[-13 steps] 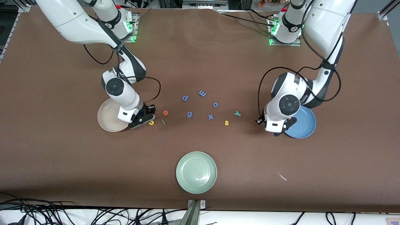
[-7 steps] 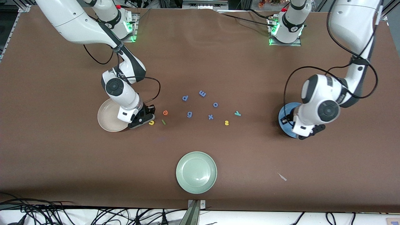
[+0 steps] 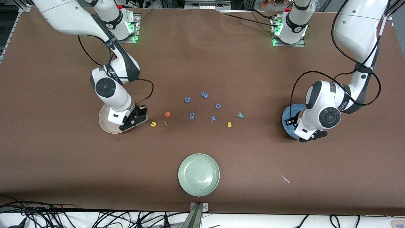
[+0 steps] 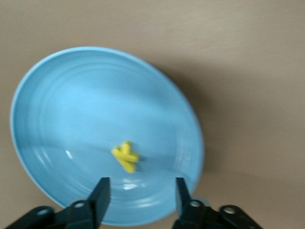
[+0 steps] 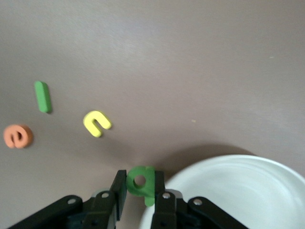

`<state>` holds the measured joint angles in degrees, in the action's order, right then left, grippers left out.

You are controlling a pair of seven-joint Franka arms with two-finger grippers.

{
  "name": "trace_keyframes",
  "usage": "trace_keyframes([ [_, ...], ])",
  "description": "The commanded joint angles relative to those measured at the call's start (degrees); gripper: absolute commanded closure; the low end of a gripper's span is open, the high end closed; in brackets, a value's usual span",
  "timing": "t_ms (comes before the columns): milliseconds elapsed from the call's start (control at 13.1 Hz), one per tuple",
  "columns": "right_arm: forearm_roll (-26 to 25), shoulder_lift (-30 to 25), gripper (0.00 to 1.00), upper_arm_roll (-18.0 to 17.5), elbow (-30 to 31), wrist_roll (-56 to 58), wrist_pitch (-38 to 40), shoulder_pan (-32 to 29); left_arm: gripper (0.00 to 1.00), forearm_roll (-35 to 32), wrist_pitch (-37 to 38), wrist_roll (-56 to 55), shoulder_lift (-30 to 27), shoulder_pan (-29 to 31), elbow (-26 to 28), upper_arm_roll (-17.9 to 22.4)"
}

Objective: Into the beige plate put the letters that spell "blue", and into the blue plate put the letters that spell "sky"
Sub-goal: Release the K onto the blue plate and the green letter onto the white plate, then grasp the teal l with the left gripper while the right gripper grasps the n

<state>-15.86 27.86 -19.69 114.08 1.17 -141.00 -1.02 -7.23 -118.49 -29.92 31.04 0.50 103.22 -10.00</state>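
My right gripper (image 5: 140,176) is shut on the dark green b (image 5: 141,183) and hangs over the rim of the beige plate (image 5: 228,191), which also shows in the front view (image 3: 106,122). On the table beside that plate lie the yellow u (image 3: 153,124), the green l (image 3: 165,123) and the orange e (image 3: 167,114). My left gripper (image 4: 141,182) stands open over the blue plate (image 4: 57,95), and the yellow k (image 4: 126,157) lies in that plate. The yellow s (image 3: 229,124) and the teal y (image 3: 240,115) lie between the middle of the table and the blue plate (image 3: 289,115).
Blue-purple letters p (image 3: 187,99), m (image 3: 205,94), o (image 3: 218,106), g (image 3: 191,116) and x (image 3: 213,118) are scattered at mid-table. A pale green plate (image 3: 198,174) stands nearer the front camera. A small scrap (image 3: 285,179) lies toward the left arm's end.
The left arm swung over the blue plate and its gripper opened. The right gripper moved away from the u toward the beige plate.
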Motion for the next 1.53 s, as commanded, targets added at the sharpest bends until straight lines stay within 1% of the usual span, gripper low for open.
trace_keyframes([
  [0, 0.2, -1.3, 0.82, 1.9, 0.3, 7.4, 2.5, -1.9, 0.01, -0.9, 0.7, -12.3, -1.9, -0.8, -1.5, -6.7],
  [76, 0.2, -1.7, 0.8, 3.2, 0.6, 9.9, 2.8, -2.1, 0.01, -1.0, 0.5, -21.2, -1.2, -2.0, -2.2, -9.0],
  [153, 0.2, -1.8, 0.7, 4.1, 0.9, 11.3, 2.8, -2.2, 0.01, -1.7, 0.0, -28.5, 0.5, -4.7, -2.5, -9.9],
  [229, 0.2, -1.8, 0.65, 4.6, 1.2, 12.0, 2.8, -2.6, 0.01, -1.8, -0.1, -34.0, 1.7, -8.3, -3.4, -9.7],
  [306, 0.2, -1.8, 0.61, 4.6, 1.3, 11.9, 2.8, -2.7, 0.01, -1.7, -0.1, -37.1, 3.7, -10.1, -5.4, -9.6],
  [382, 0.2, -1.8, 0.55, 4.6, 1.2, 11.1, 2.8, -2.7, 0.02, -1.9, -0.2, -39.3, 4.9, -10.6, -5.9, -9.6],
  [459, 0.3, -1.8, 0.45, 4.4, 1.2, 10.3, 2.8, -2.7, 0.03, -1.8, -2.0, -40.9, 5.8, -11.2, -5.7, -9.7],
  [535, 0.3, -1.8, 0.44, 4.0, 1.2, 8.4, 2.8, -2.7, 0.04, -1.8, -4.4, -44.0, 6.7, -12.4, -5.2, -9.6],
  [612, 0.3, -1.8, 0.44, 2.0, 1.1, 5.9, 2.8, -2.7, 0.06, -1.9, -5.4, -46.9, 8.0, -13.9, -5.4, -9.3],
  [688, 0.3, -1.1, 0.44, -0.1, 0.5, 1.5, 2.8, -2.6, 0.12, -4.0, -5.9, -47.9, 8.5, -14.3, -5.4, -9.2],
  [765, 0.2, 0.6, 0.44, -2.7, -0.9, -1.8, 2.5, -2.5, 0.14, -5.9, -5.9, -48.1, 8.8, -13.9, -5.3, -9.2],
  [841, 0.2, 2.6, 0.44, -5.2, -3.7, -4.3, 2.5, -2.3, 0.19, -6.4, -6.6, -48.4, 9.7, -13.7, -5.3, -9.2],
  [918, 0.2, 3.8, 0.44, -6.3, -5.1, -5.3, 2.4, -2.0, 0.22, -6.3, -7.6, -49.5, 9.8, -13.6, -5.1, -9.2],
  [1147, -0.2, 5.5, 0.43, -7.2, -5.1, -3.5, 1.1, -1.9, 0.26, -6.2, -9.2, -51.7, 10.5, -13.9, -5.1, -9.2],
  [1376, -0.3, 7.5, 0.43, -7.1, -5.1, 5.4, -2.9, -1.9, 0.3, -5.9, -9.7, -51.7, 11.2, -13.9, -5.1, -9.2],
  [1453, -0.4, 8.2, 0.43, -7.1, -5.1, 6.7, -3.7, -1.9, 0.35, -5.7, -9.7, -51.8, 11.2, -13.9, -5.0, -9.2],
])
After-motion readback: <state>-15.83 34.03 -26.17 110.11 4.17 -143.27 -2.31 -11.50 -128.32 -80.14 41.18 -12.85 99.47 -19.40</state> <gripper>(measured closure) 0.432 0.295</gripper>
